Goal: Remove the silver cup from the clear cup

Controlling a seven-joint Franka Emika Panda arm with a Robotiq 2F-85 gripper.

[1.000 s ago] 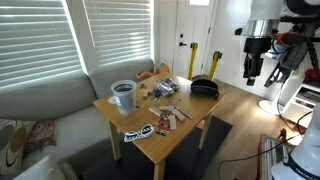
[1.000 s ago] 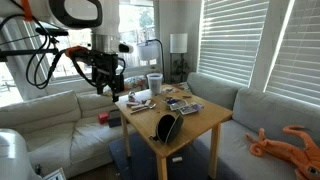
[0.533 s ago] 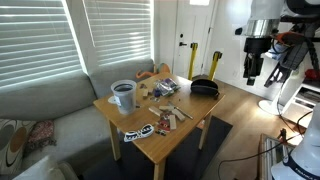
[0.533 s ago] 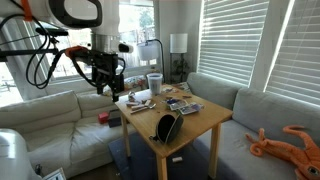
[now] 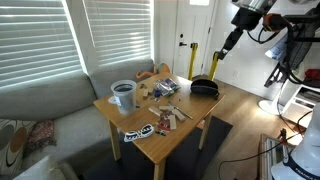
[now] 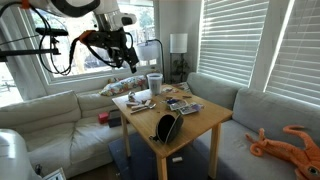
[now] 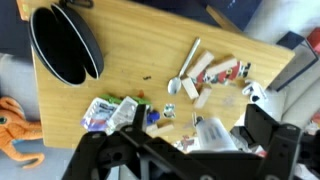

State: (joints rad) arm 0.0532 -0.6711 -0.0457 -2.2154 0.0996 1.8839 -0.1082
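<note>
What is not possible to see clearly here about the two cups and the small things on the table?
- Silver cup: in an exterior view it is tiny and seen only through the clear cup, so how deep it sits cannot be told.
- Wrist view: the gripper fills the bottom edge, partly hiding and blurring both cups.
- Small items by the spoon: too blurred to name.
- Orange toy: cut off by the left edge.

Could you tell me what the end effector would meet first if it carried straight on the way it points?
Most likely the silver cup nested in the clear cup: the wrist view shows them between the open end effector's fingers, with nothing nearer. Depth is unclear.
</note>
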